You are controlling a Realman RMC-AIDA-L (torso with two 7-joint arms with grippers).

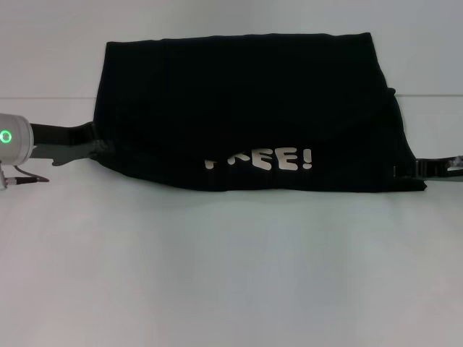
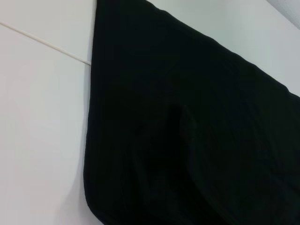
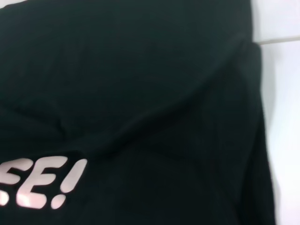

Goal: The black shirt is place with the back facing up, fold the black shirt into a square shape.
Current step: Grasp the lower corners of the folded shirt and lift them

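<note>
Already folded into a wide band, the soft black short-sleeved fabric shirt (image 1: pixel 253 116) lies on the white table (image 1: pixel 231 275), lettering upward. At its near corners the left gripper (image 1: pixel 101 148) and right gripper (image 1: pixel 405 171) are placed, presumably for another fold; their grip cannot be told.

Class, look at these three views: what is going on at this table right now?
A two-armed robot is folding a black shirt on a white table. The shirt lies partly folded, a wide band, with white lettering ending "EE!" showing near its front edge. The left gripper is at the shirt's left edge and the right gripper at its lower right corner. The left is raised a little above the table; the right sits low by the cloth; their grip cannot be told. The shape is not yet square.
</note>
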